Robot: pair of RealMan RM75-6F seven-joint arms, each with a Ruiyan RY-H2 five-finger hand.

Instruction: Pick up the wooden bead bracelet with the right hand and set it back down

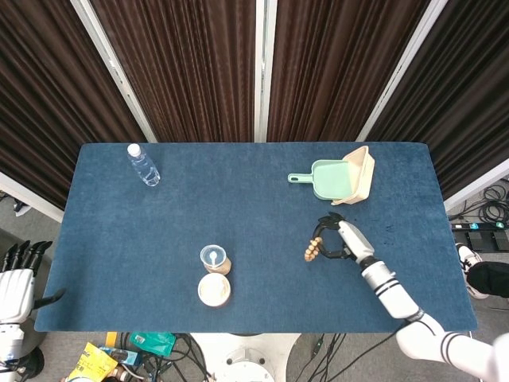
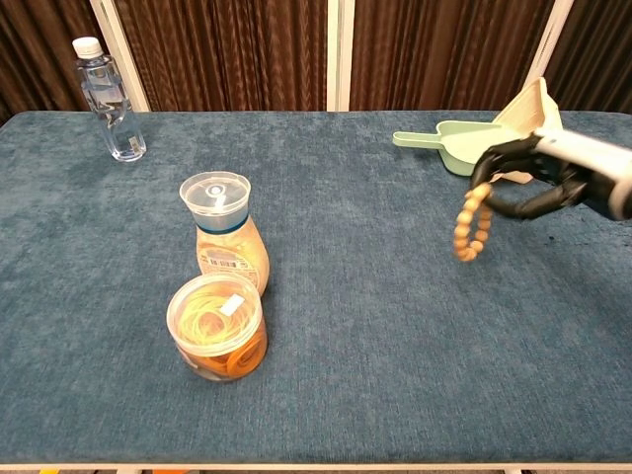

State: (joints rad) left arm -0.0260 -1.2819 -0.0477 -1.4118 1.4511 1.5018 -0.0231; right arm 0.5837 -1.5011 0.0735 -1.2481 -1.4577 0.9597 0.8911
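Observation:
The wooden bead bracelet (image 1: 311,248) (image 2: 472,223) hangs in the air above the blue table, dangling from the fingers of my right hand (image 1: 340,239) (image 2: 538,176). That hand is raised off the cloth on the right side, just in front of the green dustpan, and holds the top of the loop. My left hand (image 1: 17,277) stays off the table at the lower left edge of the head view, fingers apart and holding nothing; the chest view does not show it.
A green and cream dustpan (image 1: 342,175) (image 2: 494,133) lies at the back right. A water bottle (image 1: 143,164) (image 2: 107,99) stands at the back left. A lidded bottle (image 1: 214,259) (image 2: 222,232) and a jar of rubber bands (image 1: 214,290) (image 2: 217,326) stand near the front centre.

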